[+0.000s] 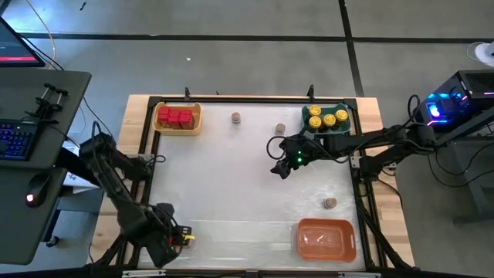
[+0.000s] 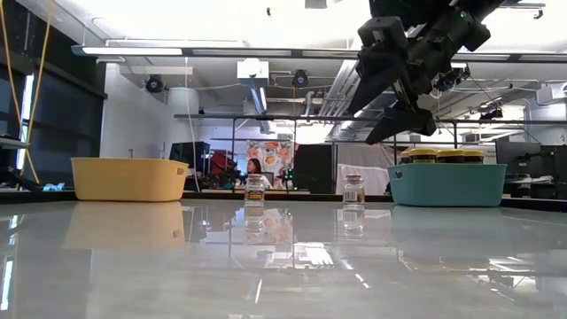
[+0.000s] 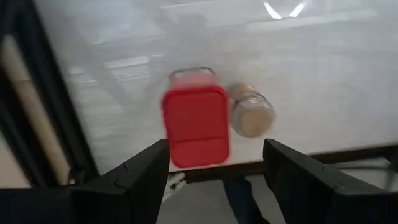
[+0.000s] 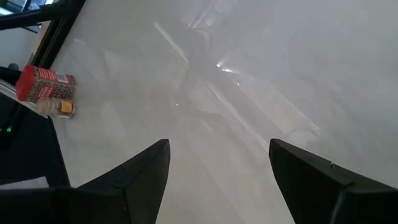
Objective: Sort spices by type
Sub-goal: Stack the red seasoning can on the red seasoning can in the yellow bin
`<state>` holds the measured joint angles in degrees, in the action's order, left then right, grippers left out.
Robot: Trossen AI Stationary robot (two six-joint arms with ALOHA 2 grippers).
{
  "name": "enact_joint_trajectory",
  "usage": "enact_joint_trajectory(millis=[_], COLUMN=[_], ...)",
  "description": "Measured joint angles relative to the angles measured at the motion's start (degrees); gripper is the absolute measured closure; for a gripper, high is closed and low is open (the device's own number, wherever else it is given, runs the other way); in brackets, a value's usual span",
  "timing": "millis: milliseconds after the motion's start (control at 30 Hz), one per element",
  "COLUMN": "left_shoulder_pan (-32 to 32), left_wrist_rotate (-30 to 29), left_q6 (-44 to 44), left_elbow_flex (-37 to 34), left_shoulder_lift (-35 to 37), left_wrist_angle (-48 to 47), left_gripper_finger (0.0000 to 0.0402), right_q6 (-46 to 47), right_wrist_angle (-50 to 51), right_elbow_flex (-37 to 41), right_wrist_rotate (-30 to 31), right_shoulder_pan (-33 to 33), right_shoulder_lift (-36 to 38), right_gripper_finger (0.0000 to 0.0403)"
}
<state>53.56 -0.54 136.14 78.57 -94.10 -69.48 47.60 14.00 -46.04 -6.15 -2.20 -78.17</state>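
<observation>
A robotics lab or workshop is shown. Exposed ducts [image 2: 266,75] and strip lighting [image 2: 213,51] are seen under an open ceiling. A white-topped counter [image 1: 247,193] on a wooden frame stands on a bare concrete floor [image 1: 231,46], flanked by a backlit keyboard [image 1: 19,140], a monitor [image 1: 15,48] and a glowing computer tower [image 1: 455,100].

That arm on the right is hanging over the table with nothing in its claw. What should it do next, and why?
Probably swing the right claw toward the nearest small brown jar and lower over it: the claw is open and empty, and that jar stands loose on the table outside any tray.
</observation>
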Motion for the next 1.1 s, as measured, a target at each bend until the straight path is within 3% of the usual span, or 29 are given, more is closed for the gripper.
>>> enact_joint_trajectory(millis=[367,900,1100], left_shoulder_pan=[0.1,-0.7,-0.7], left_wrist_rotate=[6.9,4.8,5.0], left_q6=[1.6,1.2,1.2], left_elbow_flex=[0.0,-0.9,-3.2], left_shoulder_lift=[-4.6,-4.7,-4.6], left_wrist_angle=[0.7,1.2,7.0], left_gripper_finger=[0.0159,0.0159,0.0159], right_q6=[1.4,2.9,2.9], right_wrist_angle=[0.0,0.0,0.0], right_elbow_flex=[0.0,0.0,0.0], right_wrist_rotate=[-0.4,-0.5,-0.4], right_shoulder_pan=[0.0,0.0,0.0], right_shoulder_lift=[0.0,0.0,0.0], right_gripper_finger=[0.0132,0.0132,0.0132])
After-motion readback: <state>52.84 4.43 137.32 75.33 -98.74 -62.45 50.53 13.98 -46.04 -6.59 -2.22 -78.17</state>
